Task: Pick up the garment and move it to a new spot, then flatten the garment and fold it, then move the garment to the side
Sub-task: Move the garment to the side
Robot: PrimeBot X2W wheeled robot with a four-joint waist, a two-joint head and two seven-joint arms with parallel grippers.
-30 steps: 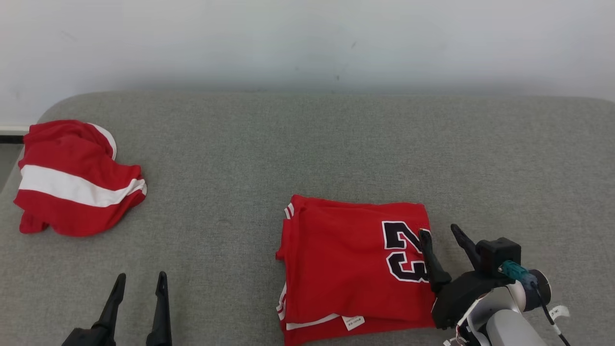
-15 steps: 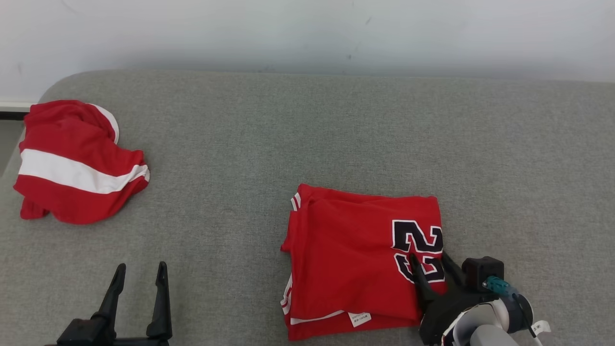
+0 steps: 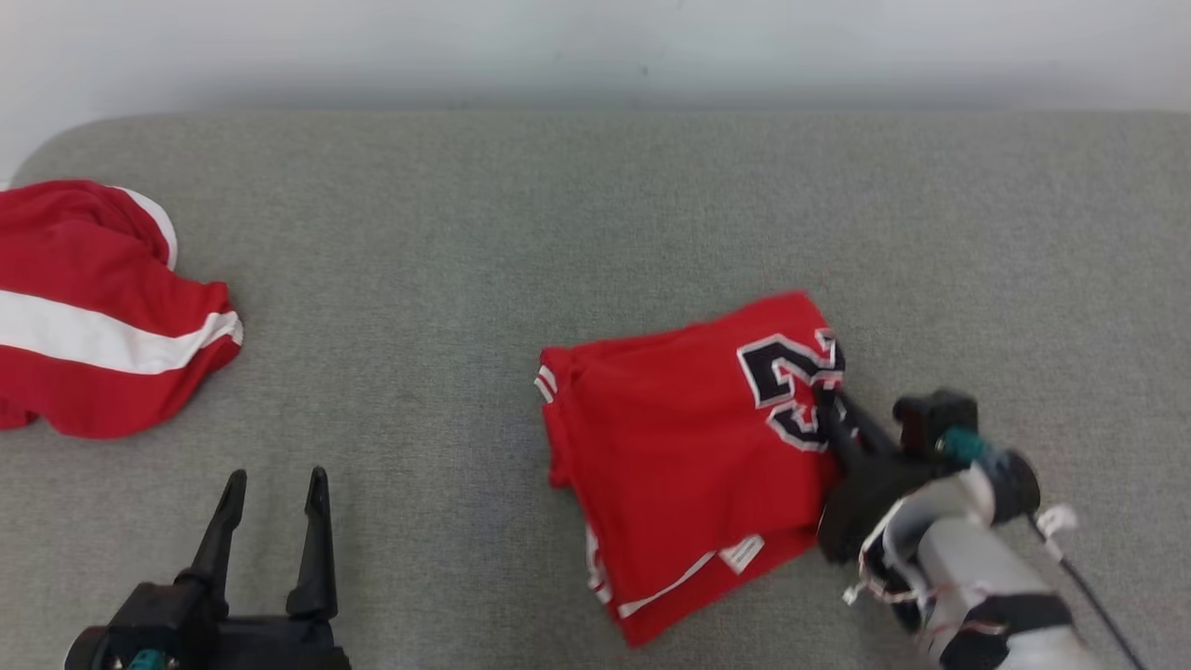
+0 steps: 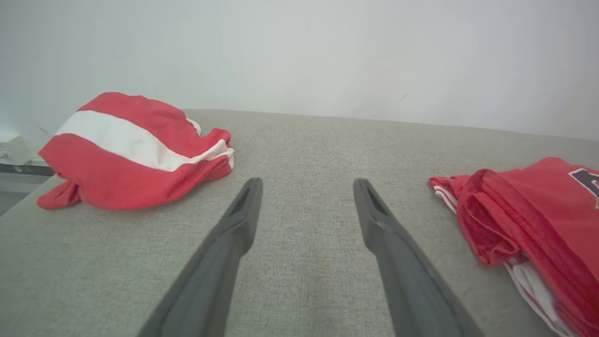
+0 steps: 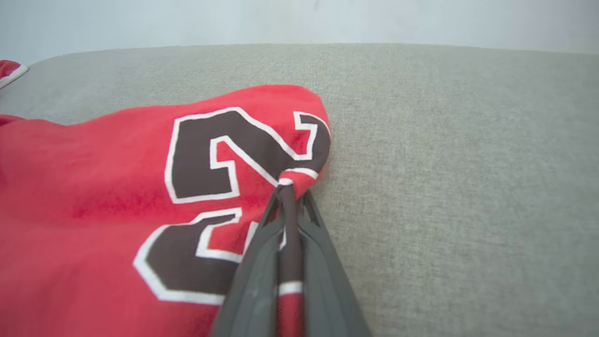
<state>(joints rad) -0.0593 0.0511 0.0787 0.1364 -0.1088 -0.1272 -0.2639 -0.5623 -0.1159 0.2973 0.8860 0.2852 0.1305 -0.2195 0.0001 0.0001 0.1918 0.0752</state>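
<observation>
Where right pincer point(image 3: 826, 398) clamps its numbered edge, garment point(image 3: 670, 437) spreads leftward.

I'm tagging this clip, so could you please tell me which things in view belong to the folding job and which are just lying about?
In the job: folded red jersey, pinched at its numbered edge by the right gripper.
Lying about: crumpled red-and-white garment; left gripper, open, idle.

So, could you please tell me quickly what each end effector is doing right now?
Left end effector: open, empty.
Right end effector: shut on the folded red jersey.
</observation>
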